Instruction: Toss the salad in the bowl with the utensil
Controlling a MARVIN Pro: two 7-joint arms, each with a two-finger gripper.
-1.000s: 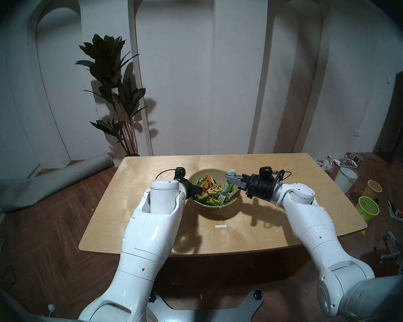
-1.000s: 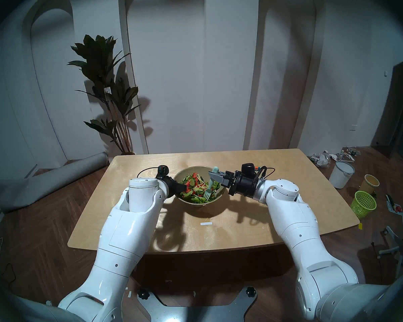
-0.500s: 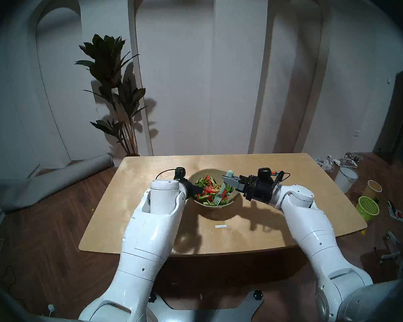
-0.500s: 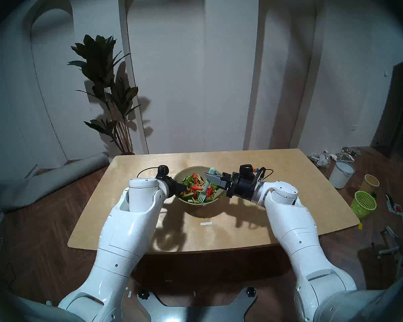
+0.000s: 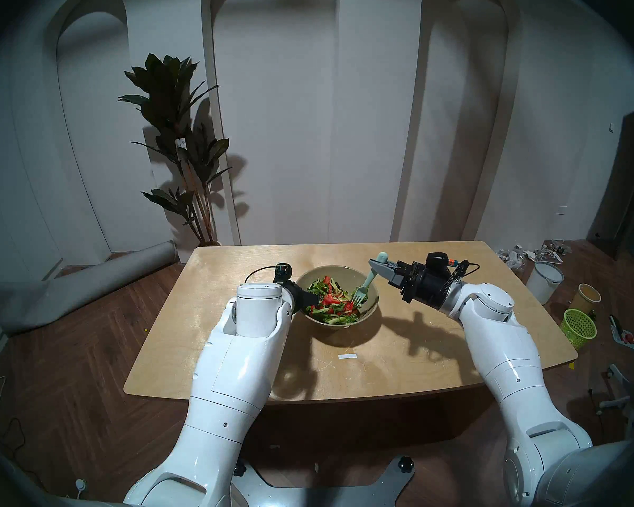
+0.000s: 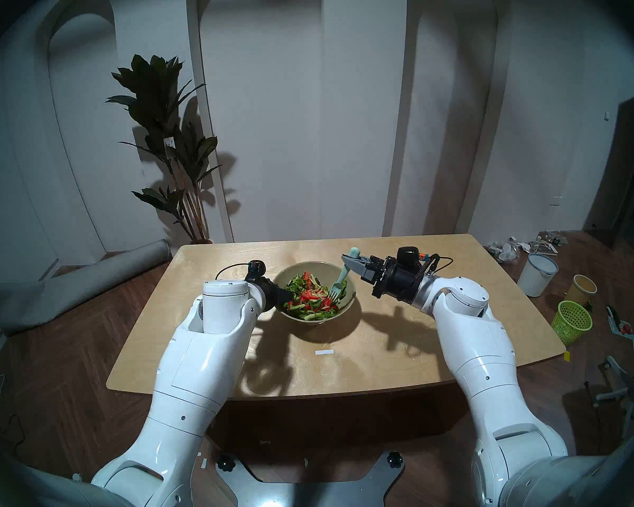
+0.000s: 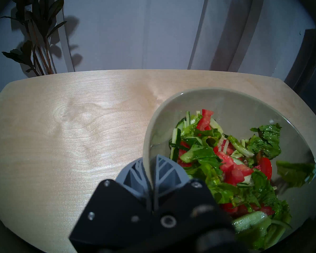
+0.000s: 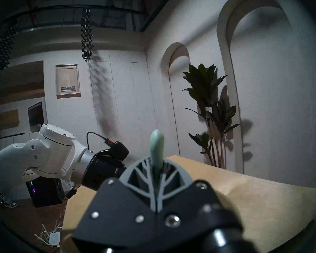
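We see the right tool [image 5: 377,266] clamped on the fork [image 5: 366,285] near its handle end, tines in the salad [image 5: 332,301]. The left tool [image 7: 150,166] is clamped on the bowl [image 7: 232,104] rim. The bowl stands mid-counter [image 5: 418,349], nearer the far edge. No readable writing.

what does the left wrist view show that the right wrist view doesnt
Only the left wrist view shows the salad, and the left gripper shut on the rim of the bowl. Only the right wrist view shows the right gripper shut on the fork, whose handle end sticks up past the fingers, plus the left arm and a framed picture. Both show the table and the potted plant.
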